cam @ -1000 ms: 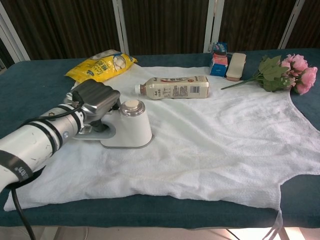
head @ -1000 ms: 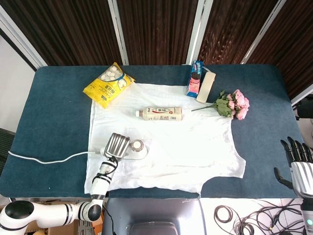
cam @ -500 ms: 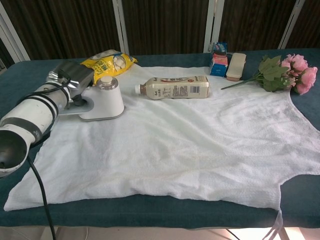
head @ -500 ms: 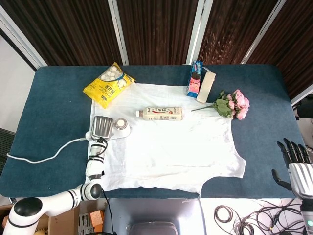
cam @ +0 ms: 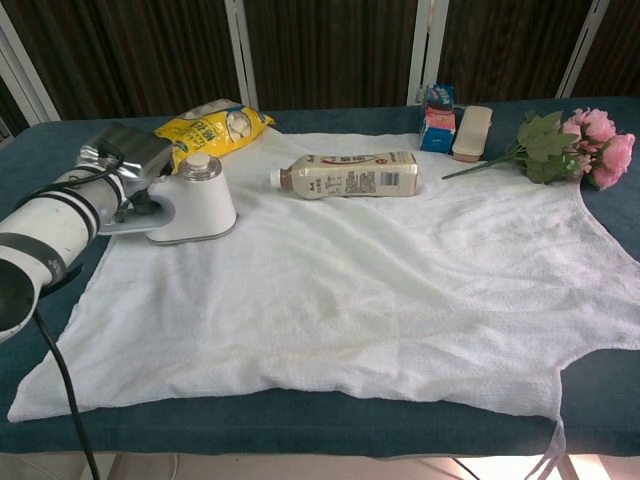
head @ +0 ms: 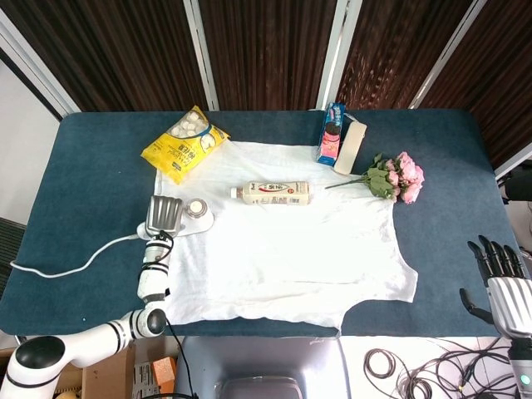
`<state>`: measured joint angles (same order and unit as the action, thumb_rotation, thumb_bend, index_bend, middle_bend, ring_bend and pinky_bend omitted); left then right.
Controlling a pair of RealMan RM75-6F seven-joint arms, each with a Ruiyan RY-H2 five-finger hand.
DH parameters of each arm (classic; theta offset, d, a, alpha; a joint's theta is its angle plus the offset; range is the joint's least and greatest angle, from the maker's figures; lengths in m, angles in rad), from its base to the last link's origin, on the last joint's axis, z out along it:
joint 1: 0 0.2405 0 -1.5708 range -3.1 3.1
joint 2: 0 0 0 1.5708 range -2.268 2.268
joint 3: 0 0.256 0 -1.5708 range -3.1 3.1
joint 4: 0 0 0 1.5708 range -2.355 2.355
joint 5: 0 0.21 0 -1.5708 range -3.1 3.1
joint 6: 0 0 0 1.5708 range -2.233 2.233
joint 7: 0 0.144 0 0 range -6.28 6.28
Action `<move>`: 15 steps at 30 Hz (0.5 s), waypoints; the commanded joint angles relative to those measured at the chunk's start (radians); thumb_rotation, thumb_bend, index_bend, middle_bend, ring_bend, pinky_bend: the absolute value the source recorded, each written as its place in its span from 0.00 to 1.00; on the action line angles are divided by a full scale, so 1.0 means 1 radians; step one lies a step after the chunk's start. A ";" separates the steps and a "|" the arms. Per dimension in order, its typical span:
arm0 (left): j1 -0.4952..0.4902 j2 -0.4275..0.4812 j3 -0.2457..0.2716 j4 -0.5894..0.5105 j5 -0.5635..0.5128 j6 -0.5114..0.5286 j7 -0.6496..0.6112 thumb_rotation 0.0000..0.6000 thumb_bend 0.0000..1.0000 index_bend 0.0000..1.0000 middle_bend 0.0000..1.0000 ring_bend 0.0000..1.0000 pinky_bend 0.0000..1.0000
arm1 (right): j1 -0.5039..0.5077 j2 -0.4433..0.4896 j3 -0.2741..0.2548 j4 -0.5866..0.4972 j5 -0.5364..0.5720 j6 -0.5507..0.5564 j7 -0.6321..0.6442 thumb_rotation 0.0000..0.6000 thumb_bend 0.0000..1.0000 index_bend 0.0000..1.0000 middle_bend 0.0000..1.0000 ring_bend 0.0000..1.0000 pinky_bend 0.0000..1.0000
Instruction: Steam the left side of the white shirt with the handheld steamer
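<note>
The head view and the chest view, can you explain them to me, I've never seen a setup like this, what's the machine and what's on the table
This is a two-armed robot, steered by a person, seen through its own cameras. The head view looks down from above; the chest view looks across the blue table from low in front.

A white shirt lies spread flat. The left robot hand grips the handle of a white handheld steamer, which rests on the shirt's left edge, its cord trailing left. The right robot hand hangs open off the table's right edge, holding nothing.

Also there: a drink bottle lying on the shirt, a yellow snack bag, a small carton, a beige case and pink roses.
</note>
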<state>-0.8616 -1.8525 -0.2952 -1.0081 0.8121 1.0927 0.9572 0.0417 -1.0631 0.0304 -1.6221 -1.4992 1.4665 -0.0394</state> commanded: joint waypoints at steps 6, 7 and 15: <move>0.063 0.126 0.082 -0.348 0.030 0.021 0.018 1.00 0.56 0.75 0.94 1.00 1.00 | 0.002 0.001 -0.001 -0.002 0.002 -0.006 -0.001 1.00 0.31 0.00 0.00 0.00 0.00; 0.070 0.148 0.096 -0.394 0.034 0.028 0.026 1.00 0.56 0.75 0.94 1.00 1.00 | 0.001 0.002 -0.001 -0.002 0.001 -0.006 0.001 1.00 0.31 0.00 0.00 0.00 0.00; 0.122 0.256 0.177 -0.577 0.068 0.085 0.042 1.00 0.56 0.75 0.94 1.00 1.00 | -0.002 0.003 0.000 -0.002 0.000 0.000 0.005 1.00 0.31 0.00 0.00 0.00 0.00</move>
<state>-0.7588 -1.6268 -0.1405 -1.5510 0.8692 1.1608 0.9980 0.0402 -1.0602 0.0303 -1.6246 -1.4994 1.4663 -0.0343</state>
